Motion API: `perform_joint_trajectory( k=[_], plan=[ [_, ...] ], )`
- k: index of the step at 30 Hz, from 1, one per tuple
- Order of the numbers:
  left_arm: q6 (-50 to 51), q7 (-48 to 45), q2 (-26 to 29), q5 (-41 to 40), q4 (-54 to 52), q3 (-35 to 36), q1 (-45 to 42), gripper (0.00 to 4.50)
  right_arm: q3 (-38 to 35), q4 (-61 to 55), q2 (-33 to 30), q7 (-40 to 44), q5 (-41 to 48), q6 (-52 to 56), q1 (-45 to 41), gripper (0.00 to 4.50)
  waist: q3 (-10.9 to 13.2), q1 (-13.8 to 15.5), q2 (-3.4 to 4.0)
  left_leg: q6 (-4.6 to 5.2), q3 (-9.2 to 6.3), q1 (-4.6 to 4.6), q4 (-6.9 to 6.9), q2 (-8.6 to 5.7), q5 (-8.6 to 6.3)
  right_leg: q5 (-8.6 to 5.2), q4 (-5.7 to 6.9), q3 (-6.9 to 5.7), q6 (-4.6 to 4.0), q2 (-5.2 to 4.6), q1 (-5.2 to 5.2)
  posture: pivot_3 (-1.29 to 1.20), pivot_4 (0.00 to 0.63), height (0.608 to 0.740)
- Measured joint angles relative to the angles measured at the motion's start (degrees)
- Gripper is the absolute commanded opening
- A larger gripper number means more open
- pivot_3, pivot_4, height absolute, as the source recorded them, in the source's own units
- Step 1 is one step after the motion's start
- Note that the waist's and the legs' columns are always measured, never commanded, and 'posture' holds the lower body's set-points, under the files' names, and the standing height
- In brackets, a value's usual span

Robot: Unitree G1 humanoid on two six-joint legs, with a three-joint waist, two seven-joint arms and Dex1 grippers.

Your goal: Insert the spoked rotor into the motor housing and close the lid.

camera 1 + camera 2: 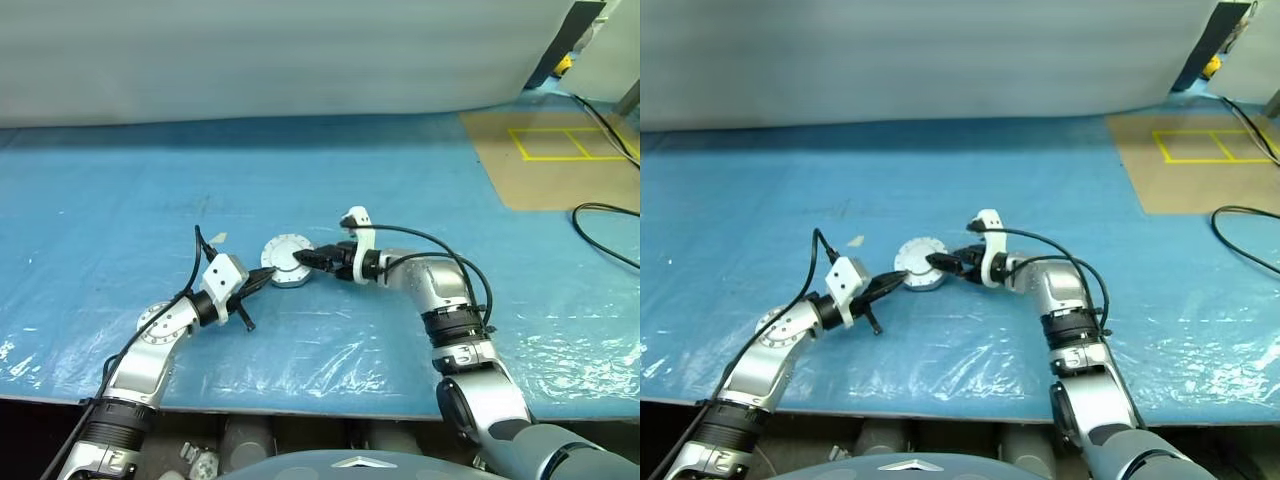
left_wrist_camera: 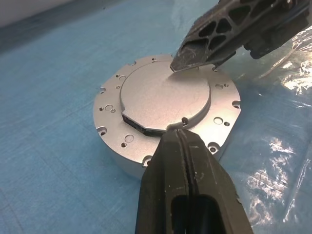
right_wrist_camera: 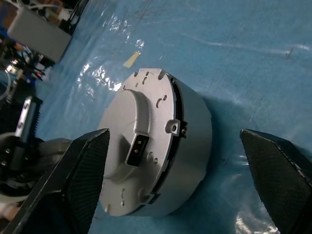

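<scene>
Lidded motor housing (image 1: pixel 287 260) near the middle of the blue table (image 1: pixel 420 180), between two grippers.
Left gripper (image 2: pixel 176 132) pinched fully closed, empty, tips at the lid (image 2: pixel 163 97) edge; right gripper (image 1: pixel 302 258) spread wide, holding nothing, one finger (image 2: pixel 200 46) on the lid.

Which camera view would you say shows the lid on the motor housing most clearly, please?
The left wrist view: the lid faces the camera, seated on the motor housing. The right wrist view shows it tilted, with its connector socket. Both eye views show it small, between the grippers.
</scene>
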Motion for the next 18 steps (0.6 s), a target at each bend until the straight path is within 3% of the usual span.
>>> perform_joint_trajectory(
  k=[1,4,8,10,13,18],
  plan=[
    [-0.05,-0.13,0.02,-0.1,0.0,0.04,0.0,0.0,-1.91,0.19,0.68,-0.7,1.74,3.3,-0.19,4.49,0.0,0.01,0.0,0.0,0.0,0.0,-0.01,0.0,0.0,-0.02,0.0,-0.02,-0.03,0.03,0.0,0.0,0.15,0.74],
    [-0.27,-0.22,0.14,-0.19,0.01,0.21,-0.01,0.0,-6.14,1.11,3.33,-3.32,5.03,9.27,-0.3,3.91,0.01,0.02,0.02,-0.02,0.0,0.01,-0.07,0.02,0.01,-0.06,0.01,-0.08,-0.09,0.09,-0.02,0.0,0.15,0.74],
    [-0.4,-0.48,0.51,-0.18,0.05,0.51,-0.02,0.0,-11.04,2.42,4.86,-7.3,6.78,12.62,-0.34,2.5,0.02,0.02,0.03,-0.03,0.0,0.01,-0.07,0.01,0.01,-0.06,0.01,-0.09,-0.09,0.09,-0.08,0.0,0.15,0.74],
    [-0.38,-0.72,1.24,-0.15,0.33,1.06,0.02,0.0,-12.28,2.35,5.01,-7.71,8.22,13.26,-0.27,2.04,0.06,0.02,0.09,-0.03,0.01,0.01,-0.07,0.01,0.01,-0.06,0.03,-0.09,-0.09,0.09,-0.08,0.0,0.15,0.74],
    [-0.38,-0.73,1.35,-0.14,0.72,1.54,0.02,0.0,-12.93,2.22,5.28,-8.07,9.38,13.27,-0.27,1.8,0.09,0.02,0.15,-0.03,0.02,0.04,-0.07,0.01,0.01,-0.05,0.05,-0.09,-0.09,0.08,-0.07,0.0,0.15,0.74],
    [-0.46,-0.76,1.33,-0.11,0.87,1.77,0.01,0.0,-13.08,2.27,5.32,-8.82,10.33,13.27,-0.26,1.77,0.09,0.02,0.16,-0.03,0.02,0.06,-0.07,0.01,0.01,-0.05,0.06,-0.08,-0.08,0.08,-0.05,0.0,0.15,0.74]
  ],
)
